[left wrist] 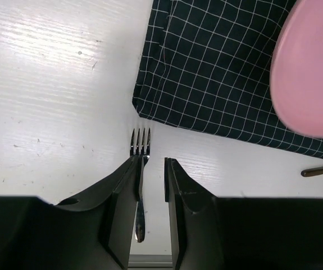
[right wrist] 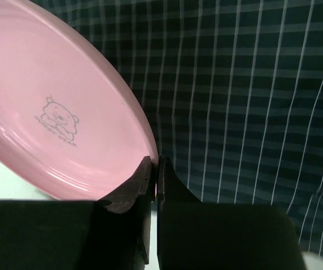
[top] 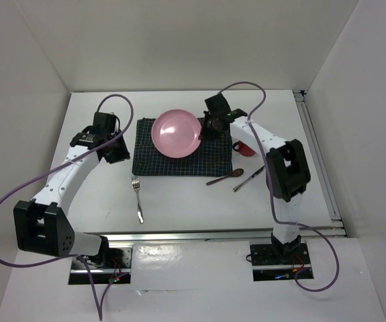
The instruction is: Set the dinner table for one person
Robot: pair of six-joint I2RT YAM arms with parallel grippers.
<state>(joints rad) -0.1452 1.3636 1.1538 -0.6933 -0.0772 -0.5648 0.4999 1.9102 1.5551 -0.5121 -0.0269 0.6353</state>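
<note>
Top view first: the white bench (top: 99,194) fills pretty much the whole middle of the shot, with a metal rail along its edges and both arm bases at its near side. A dark checked mat (top: 213,157) lies around the centre. A pink plate (top: 176,133) sits over the mat's far left part and pokes out past its far edge. The right claw (top: 206,127) is at the plate's right rim. The left claw (top: 115,153) is just off the mat's left edge. A fork (top: 137,198) lies on the bench near the mat's near left corner, tines pointing away from the bases. A spoon (top: 225,176) and a knife (top: 248,179) lie side by side off the near right corner. A red cup (top: 245,148) is half hidden behind the right arm.

Left wrist cam: the left claw (left wrist: 151,169) is spread apart with nothing in it. The fork (left wrist: 140,185) shows in the gap between the fingers, lying flat on the bench (left wrist: 54,84), tines just short of the mat (left wrist: 217,73) corner. The plate (left wrist: 310,73) shows as a pink blur on the right.

Right wrist cam: the right claw (right wrist: 155,169) is clenched on the plate (right wrist: 54,112) rim, fingers pinched tight together. The plate is clearly tilted against the mat (right wrist: 245,101) behind it. It has a little bear drawing with lettering underneath. Can't tell whether any edge of it touches the mat.
</note>
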